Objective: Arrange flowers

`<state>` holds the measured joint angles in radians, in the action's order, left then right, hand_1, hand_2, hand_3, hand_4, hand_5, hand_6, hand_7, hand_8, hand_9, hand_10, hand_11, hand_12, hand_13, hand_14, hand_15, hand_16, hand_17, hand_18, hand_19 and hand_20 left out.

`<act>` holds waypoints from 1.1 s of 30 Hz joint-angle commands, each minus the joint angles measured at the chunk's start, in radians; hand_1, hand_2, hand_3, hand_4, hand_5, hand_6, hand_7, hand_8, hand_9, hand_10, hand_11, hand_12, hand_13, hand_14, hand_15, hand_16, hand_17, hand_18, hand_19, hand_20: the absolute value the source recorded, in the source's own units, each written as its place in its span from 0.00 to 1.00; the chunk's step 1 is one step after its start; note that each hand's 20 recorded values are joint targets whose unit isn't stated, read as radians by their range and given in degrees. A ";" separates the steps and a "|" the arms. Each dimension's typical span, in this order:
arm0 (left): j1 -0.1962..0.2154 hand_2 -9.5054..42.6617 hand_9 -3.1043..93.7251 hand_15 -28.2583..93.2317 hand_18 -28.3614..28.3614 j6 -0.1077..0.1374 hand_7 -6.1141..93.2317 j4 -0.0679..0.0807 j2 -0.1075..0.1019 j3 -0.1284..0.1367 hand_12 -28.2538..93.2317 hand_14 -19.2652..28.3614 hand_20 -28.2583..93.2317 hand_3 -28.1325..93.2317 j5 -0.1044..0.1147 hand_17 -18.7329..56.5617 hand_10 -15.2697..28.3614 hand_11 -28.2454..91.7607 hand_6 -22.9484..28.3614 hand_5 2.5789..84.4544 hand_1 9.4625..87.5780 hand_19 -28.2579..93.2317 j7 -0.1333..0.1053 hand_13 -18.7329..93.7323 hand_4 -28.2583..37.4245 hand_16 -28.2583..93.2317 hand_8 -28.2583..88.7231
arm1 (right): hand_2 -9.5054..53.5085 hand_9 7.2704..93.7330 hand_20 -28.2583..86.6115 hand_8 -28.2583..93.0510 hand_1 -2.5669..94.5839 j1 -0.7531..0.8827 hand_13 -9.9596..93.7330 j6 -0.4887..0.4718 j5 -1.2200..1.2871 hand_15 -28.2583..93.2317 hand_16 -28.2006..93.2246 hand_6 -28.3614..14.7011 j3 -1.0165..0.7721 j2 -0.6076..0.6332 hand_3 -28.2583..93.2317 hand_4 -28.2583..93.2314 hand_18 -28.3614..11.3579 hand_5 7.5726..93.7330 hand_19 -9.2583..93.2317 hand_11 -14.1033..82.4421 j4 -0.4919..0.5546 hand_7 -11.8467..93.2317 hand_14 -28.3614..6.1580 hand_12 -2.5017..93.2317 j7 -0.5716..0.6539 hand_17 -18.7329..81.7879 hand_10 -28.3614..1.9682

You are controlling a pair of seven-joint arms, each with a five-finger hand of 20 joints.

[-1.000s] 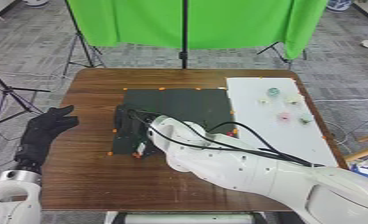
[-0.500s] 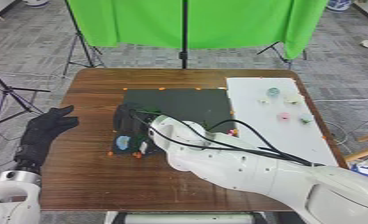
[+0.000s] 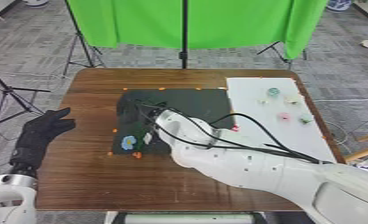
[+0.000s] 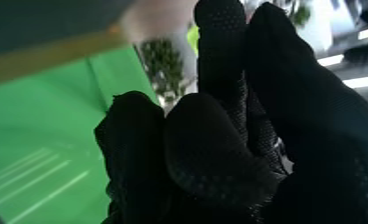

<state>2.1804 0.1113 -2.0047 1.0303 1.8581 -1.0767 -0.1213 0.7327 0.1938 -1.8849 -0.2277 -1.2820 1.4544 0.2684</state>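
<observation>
Fingers loosely straight and empty, the right hand (image 4: 220, 172) has drawn off the blue flower (image 3: 128, 143), now uncovered at the near-left corner of the black mat (image 3: 205, 101), so it looks placed, while the left hand (image 3: 44, 126) rests open.

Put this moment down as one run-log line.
Arrange flowers | right hand: over dark mat | blue flower: mat's near left corner | pink flower: on white board | left hand: table's left edge
</observation>
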 commanded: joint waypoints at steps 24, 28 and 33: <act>0.070 0.66 0.56 0.39 0.77 -0.018 0.14 -0.035 0.026 0.052 0.30 0.82 0.35 0.72 -0.014 0.39 0.73 0.39 0.61 0.56 0.19 0.43 0.040 0.54 0.00 0.19 0.19 | 0.10 0.87 0.79 0.17 0.25 0.508 0.96 -0.263 -0.209 0.77 0.49 0.63 -0.856 0.570 0.71 0.13 0.25 0.64 1.00 0.39 0.362 0.22 0.68 0.29 0.396 0.80 0.41; 0.078 0.66 0.56 0.39 0.77 -0.023 0.14 -0.037 0.029 0.062 0.30 0.81 0.35 0.72 -0.015 0.39 0.73 0.38 0.61 0.56 0.18 0.43 0.046 0.54 0.00 0.19 0.19 | 0.04 0.91 0.79 0.17 0.29 0.575 0.97 -0.264 -0.187 0.77 0.49 0.65 -0.896 0.565 0.73 0.14 0.24 0.67 1.00 0.41 0.344 0.23 0.69 0.29 0.410 0.81 0.45; 0.080 0.65 0.56 0.39 0.77 -0.027 0.14 -0.040 0.034 0.064 0.30 0.82 0.35 0.72 -0.017 0.39 0.73 0.38 0.60 0.56 0.18 0.43 0.047 0.54 0.00 0.19 0.19 | 0.01 0.91 0.79 0.16 0.32 0.596 0.97 -0.288 -0.182 0.77 0.49 0.65 -0.898 0.556 0.74 0.14 0.25 0.67 1.00 0.41 0.305 0.23 0.70 0.29 0.427 0.81 0.47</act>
<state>2.2449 0.1005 -2.0421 1.0484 1.9143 -1.0857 -0.0888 1.2773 -0.0670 -2.0804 -1.1392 -0.7170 1.8067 0.6650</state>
